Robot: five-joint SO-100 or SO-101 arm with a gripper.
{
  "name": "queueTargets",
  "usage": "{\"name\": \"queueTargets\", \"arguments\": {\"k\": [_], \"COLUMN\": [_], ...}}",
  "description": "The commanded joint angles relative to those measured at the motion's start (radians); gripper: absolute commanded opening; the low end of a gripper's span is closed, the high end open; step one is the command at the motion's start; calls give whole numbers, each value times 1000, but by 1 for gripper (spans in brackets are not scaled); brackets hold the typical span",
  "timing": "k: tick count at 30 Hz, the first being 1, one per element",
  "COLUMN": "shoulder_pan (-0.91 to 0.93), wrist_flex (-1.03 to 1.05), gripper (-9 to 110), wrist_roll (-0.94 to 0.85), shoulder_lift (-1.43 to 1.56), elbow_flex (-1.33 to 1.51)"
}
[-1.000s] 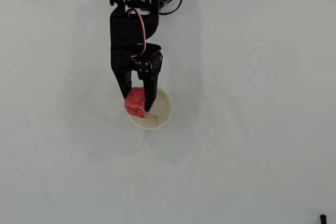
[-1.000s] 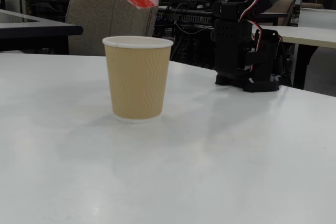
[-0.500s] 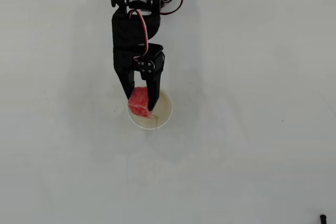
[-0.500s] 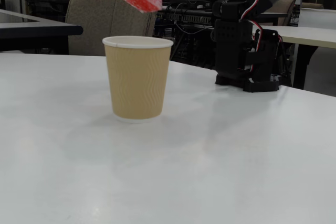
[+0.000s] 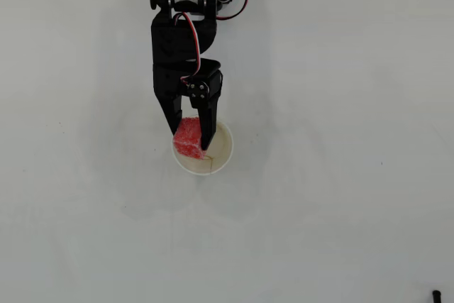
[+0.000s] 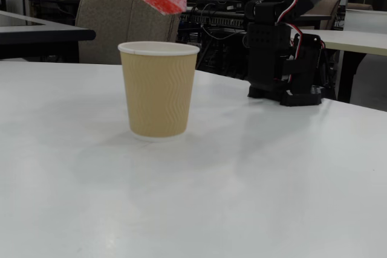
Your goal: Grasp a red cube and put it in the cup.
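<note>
Our pincer [image 5: 191,141] grips the red cube [image 5: 189,138] above the cup [image 6: 159,89] — seemingly off-centre; next we release.

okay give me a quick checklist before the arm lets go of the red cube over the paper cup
1. Grip: the small red soft-edged cube sits clamped in the black two-finger gripper: ok.
2. Cup posture: the tan ribbed paper cup with a white rim stands upright on the white table: ok.
3. Height: in the fixed view the cube hangs clear above the rim: ok.
4. Alignment: from overhead the cube overlaps the rim's left edge, not the centre: not ok.
5. Cup interior: the visible part looks empty; the rest is hidden by the gripper: cannot tell.
</note>
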Motion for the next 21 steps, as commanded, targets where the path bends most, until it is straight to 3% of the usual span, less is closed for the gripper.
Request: {"name": "queueTargets", "arguments": {"k": [1,21], "shoulder_pan": [-6,0], "wrist_flex": [-29,-37], "gripper": [12,22], "wrist_roll": [11,15], "shoulder_lift": [29,43], "elbow_flex": [-9,17]}}
